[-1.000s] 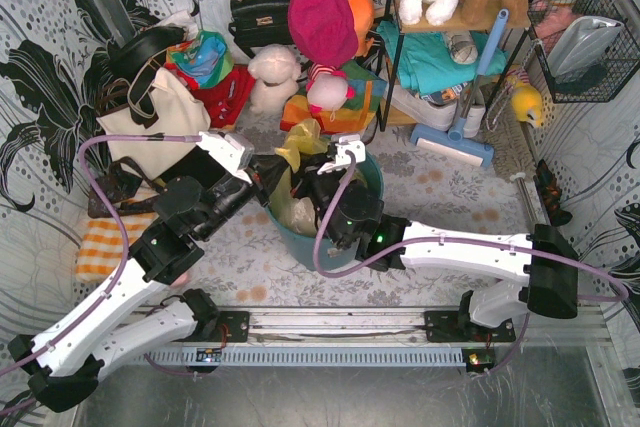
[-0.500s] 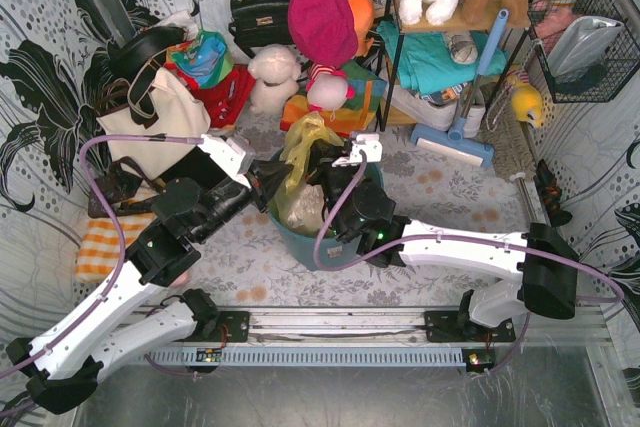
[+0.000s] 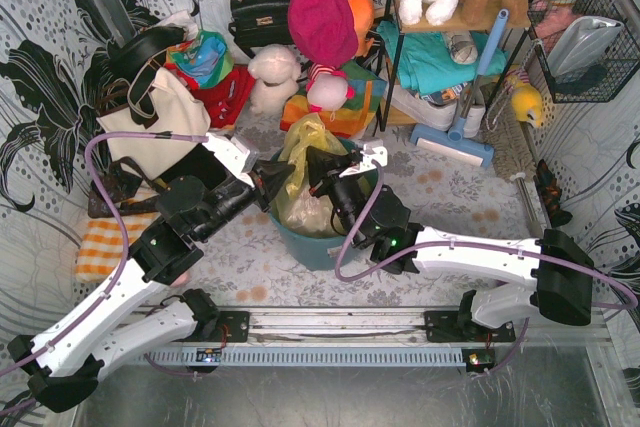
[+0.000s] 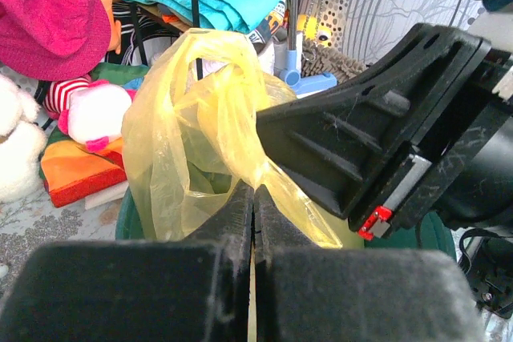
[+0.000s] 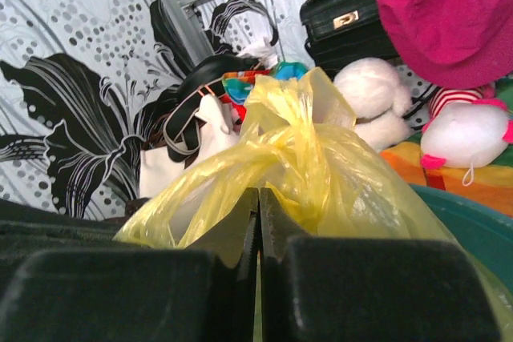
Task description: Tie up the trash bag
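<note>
Top external view showed the teal bin [image 3: 318, 247] on the desk [image 3: 440, 197] between the two arms. The trash bag [image 3: 303, 179] sat inside it, with its gathered yellow top rising above the rim. The bag lay straight between the two sets of jaws, just right of the left jaws and just left of the right jaws. Neither arm looked clearly nearer.

In the left wrist view the bag's puffed top [image 4: 192, 118] stood ahead of the left jaws and a little to their left. A strip of film ran back into them, and they were closed on that strip. The black body of the right jaws crossed ahead on their right.

In the right wrist view the bag [image 5: 304, 142] stood ahead of and above the right jaws, which were likewise closed on a pinch of its plastic.

The two held strips seemed to run along the line joining the jaws, across the bin's mouth. The coming move probably depended on crossing them past each other. Whether a first wrap sat in the bunched film could not be told.
</note>
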Available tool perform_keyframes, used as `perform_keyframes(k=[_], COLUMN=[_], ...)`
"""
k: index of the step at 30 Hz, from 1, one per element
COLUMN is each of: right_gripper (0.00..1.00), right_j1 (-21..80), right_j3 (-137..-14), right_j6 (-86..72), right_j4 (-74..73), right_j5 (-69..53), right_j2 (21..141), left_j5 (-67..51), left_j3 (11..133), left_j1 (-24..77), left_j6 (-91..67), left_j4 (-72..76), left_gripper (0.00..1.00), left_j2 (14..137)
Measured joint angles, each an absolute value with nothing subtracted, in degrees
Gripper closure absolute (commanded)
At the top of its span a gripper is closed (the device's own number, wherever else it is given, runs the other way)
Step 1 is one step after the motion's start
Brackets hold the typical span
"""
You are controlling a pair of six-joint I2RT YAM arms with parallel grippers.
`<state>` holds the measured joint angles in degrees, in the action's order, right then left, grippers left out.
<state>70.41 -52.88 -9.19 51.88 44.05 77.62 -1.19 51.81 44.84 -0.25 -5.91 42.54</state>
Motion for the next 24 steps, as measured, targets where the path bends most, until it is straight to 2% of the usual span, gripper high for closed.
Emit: perform_keyframes(k=[7,19,22,24], right_gripper=[1.0,1.0,1.0,1.0], right_j1=[70.41,70.41,70.41,70.41], right_j3=[-51.51,-51.51,-51.51,-51.4], right_j6=[-10.02,-5.17,-3.42,-2.22], right_j4=[53.43,64.23,67.9,70.54], right_j5=[40.36,35.51,34.59,34.26], right_j2=[78.48,85.17,85.62,85.65], left_j5=[-1.61,-4.29,-4.12,-3.53], left_j3=[51.81,52.73,52.73,52.73], left_j1=[44.84,44.84,44.84,44.84], left_j6=[-0.25,-0.23,-0.23,-0.32], left_j4=[-5.87,-6.59,-7.49,-7.77], left_gripper=[0.98,0.96,0.83,0.7], left_j2=[42.78,42.59,41.78,41.04])
